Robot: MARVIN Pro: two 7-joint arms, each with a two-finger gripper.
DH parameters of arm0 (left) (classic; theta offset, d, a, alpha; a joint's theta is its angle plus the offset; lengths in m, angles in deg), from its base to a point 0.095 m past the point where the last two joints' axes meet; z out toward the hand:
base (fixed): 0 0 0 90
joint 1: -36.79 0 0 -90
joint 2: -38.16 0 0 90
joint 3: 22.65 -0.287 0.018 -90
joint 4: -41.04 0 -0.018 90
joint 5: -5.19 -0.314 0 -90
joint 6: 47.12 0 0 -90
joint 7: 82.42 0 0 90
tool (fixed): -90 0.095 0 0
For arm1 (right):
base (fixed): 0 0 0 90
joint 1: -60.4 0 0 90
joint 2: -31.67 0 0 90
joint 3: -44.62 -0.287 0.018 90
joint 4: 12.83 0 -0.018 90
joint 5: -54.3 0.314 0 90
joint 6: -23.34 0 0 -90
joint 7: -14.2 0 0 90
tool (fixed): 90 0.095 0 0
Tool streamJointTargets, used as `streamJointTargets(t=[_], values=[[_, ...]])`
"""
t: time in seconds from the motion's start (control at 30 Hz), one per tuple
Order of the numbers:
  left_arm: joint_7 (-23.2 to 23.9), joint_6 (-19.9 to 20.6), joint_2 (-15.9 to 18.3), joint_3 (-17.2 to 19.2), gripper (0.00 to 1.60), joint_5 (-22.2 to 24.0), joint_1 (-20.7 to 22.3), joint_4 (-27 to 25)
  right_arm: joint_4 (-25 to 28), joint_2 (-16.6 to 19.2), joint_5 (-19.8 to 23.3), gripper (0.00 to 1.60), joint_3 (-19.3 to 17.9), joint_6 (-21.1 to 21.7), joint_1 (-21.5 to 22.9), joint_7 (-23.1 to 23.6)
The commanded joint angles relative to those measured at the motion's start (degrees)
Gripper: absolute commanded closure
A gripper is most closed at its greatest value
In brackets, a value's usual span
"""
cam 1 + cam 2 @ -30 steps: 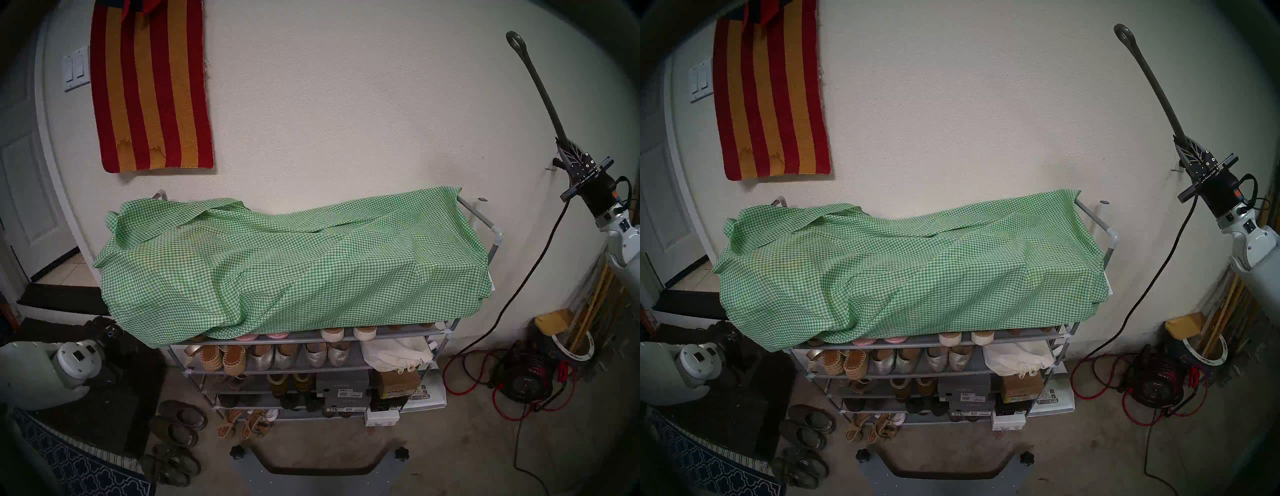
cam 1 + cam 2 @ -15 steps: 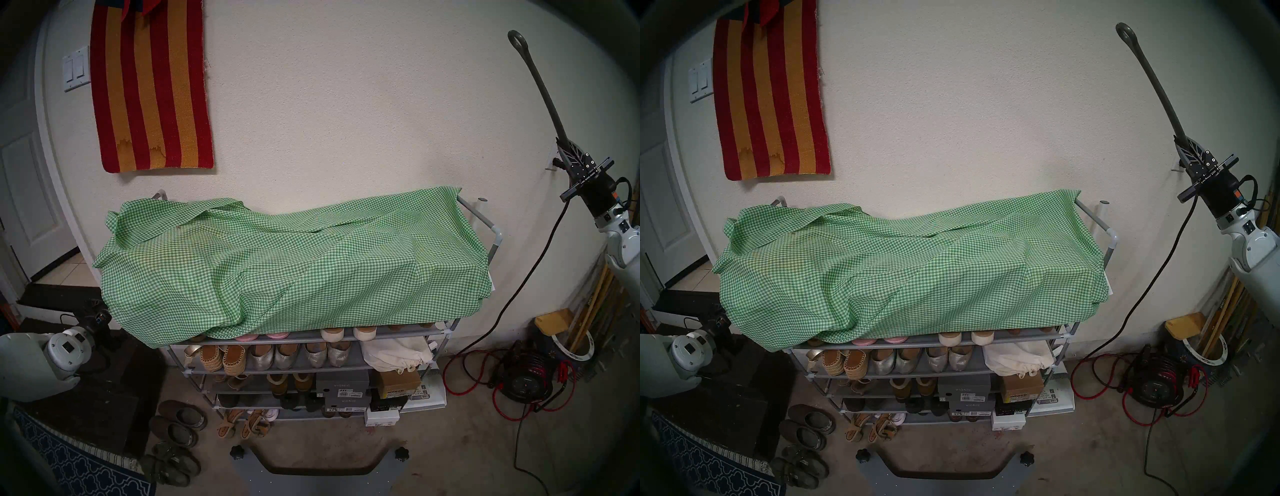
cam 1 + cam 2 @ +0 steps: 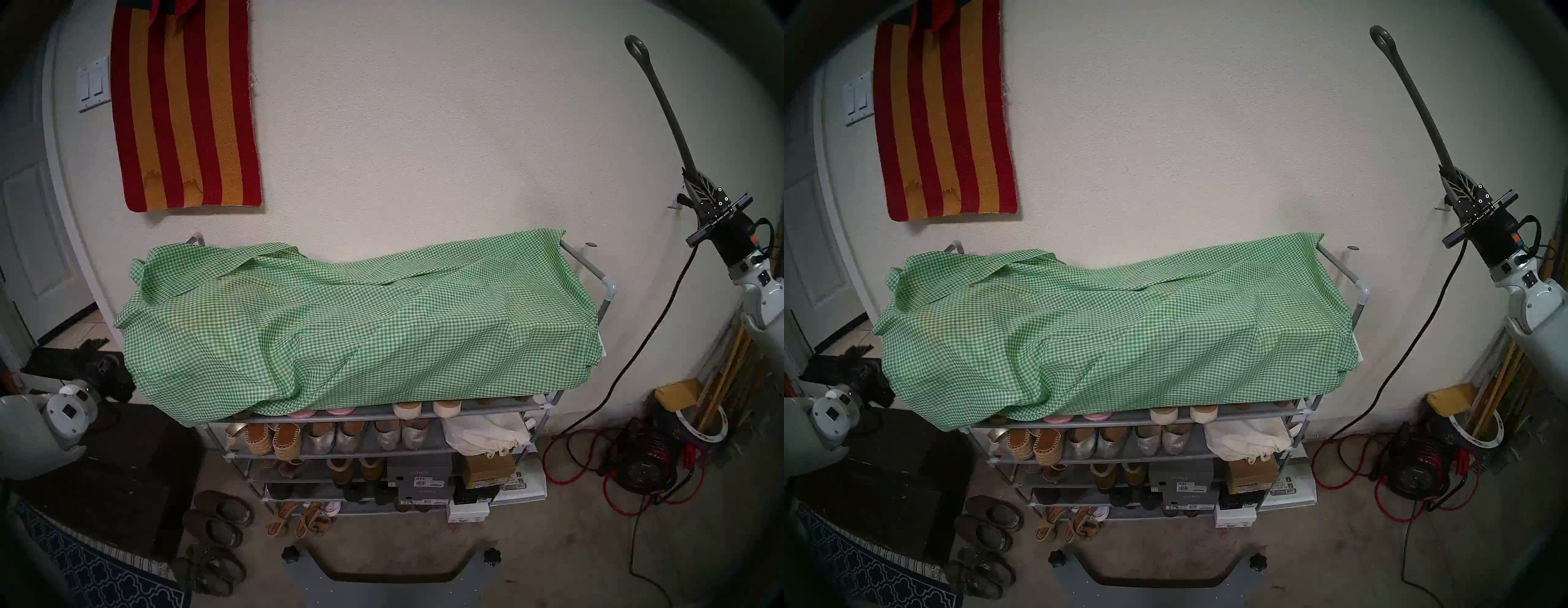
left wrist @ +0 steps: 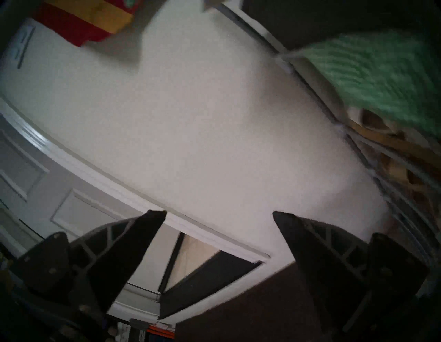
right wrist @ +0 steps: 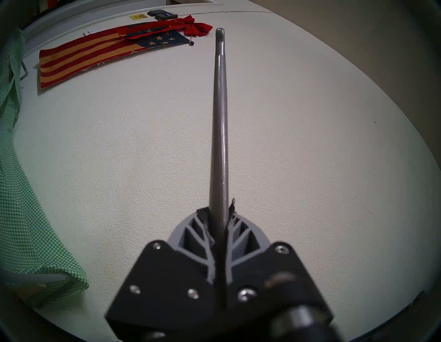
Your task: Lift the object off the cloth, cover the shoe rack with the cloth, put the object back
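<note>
The green-and-white check cloth (image 3: 352,322) (image 3: 1115,331) lies draped over the top of the shoe rack (image 3: 607,293) (image 3: 1363,293) and hangs a little over its front and left side. Far to the right, my right gripper (image 3: 689,176) (image 3: 1446,170) (image 5: 218,210) is shut on the blade end of the grey shoehorn (image 3: 662,102) (image 3: 1412,97) (image 5: 219,131), which points up along the wall, ring end on top. My left gripper (image 3: 91,346) (image 4: 219,212) is open and empty, low beside the rack's left end.
A red-and-orange striped rug (image 3: 182,106) hangs on the wall. A dark brown chest (image 3: 127,467) and loose shoes (image 3: 220,518) lie left of the rack. A red cable reel (image 3: 645,463) and a black cable (image 3: 636,356) are on the right.
My left arm has swung back and to the left, bringing its open gripper up beside the rack's left end. The right arm and shoehorn have barely shifted.
</note>
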Motion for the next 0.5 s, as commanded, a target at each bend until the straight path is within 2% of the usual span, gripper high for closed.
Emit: streamJointTargets(t=[0.0, 0.3, 0.47], values=[[-3.1, -4.6, 0.4, 5.8, 0.00, -1.4, 5.1, 0.6, 0.0, 0.3, -0.1, 1.60, -0.6, 0.0, -0.2, -0.6], [-5.6, -9.8, 0.5, 12.4, 0.00, -3.8, 8.8, 1.6, 0.2, 0.3, -0.2, 1.60, -1.1, 0.0, -0.9, -1.2], [-5.3, -12.5, 0.5, 13.9, 0.00, -4.4, 8.9, 1.2, 0.3, 0.3, -0.2, 1.60, -1.3, 0.0, -1.2, -1.5]])
